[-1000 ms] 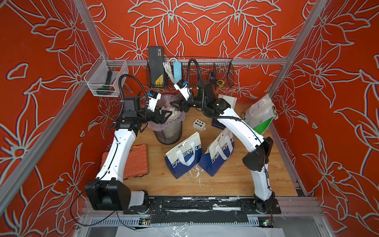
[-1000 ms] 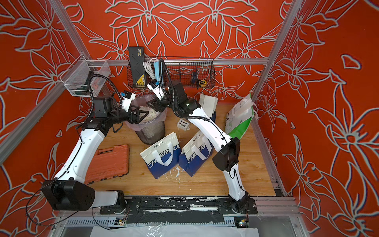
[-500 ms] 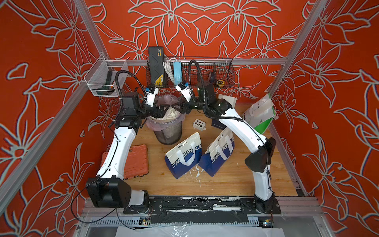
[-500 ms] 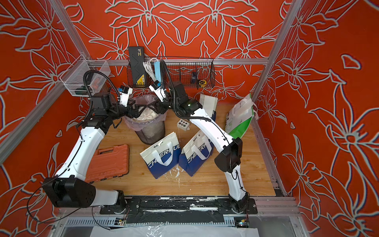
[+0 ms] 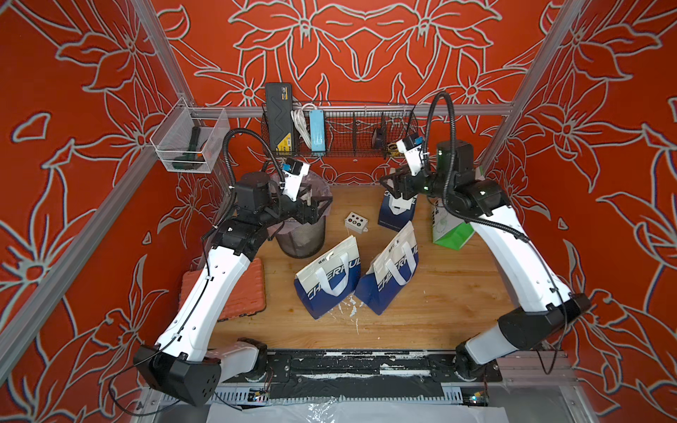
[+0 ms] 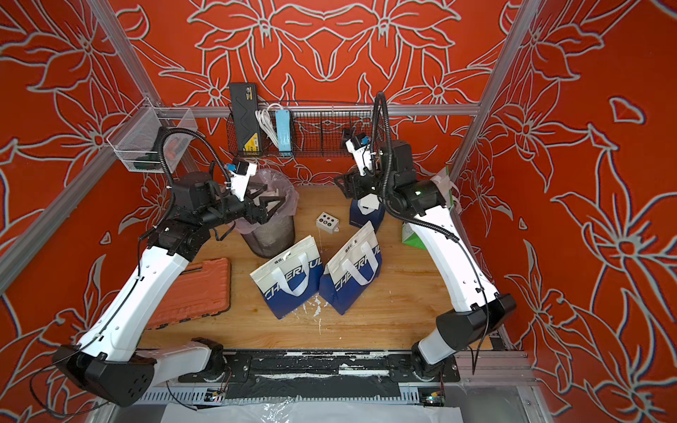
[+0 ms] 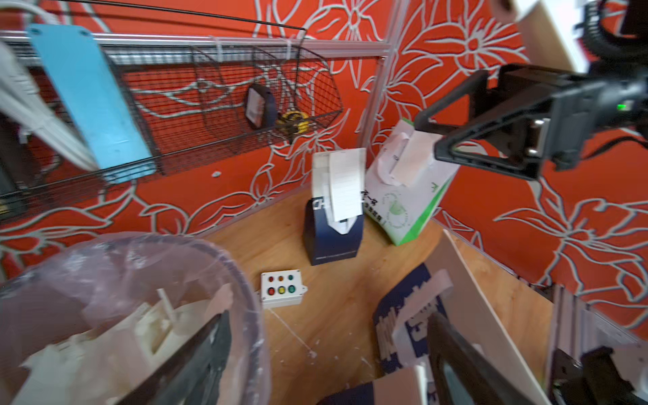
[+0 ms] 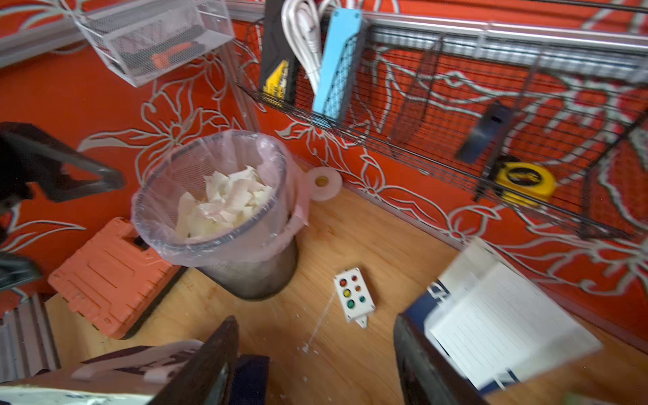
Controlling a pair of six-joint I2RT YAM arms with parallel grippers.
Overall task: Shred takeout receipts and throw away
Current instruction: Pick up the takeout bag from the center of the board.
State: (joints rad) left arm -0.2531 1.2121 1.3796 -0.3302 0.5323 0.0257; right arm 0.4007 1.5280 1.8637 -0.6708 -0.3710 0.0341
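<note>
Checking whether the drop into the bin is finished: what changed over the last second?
The right claw swung away from the bin toward the back bag bearing a receipt, jaws open and empty. The left claw stayed open over the bin's rim. Bin and front bags stayed put.

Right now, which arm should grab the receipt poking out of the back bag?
Right. The right fingers, open, hang beside that receipt above the navy bag; the left fingers are over the bin.
</note>
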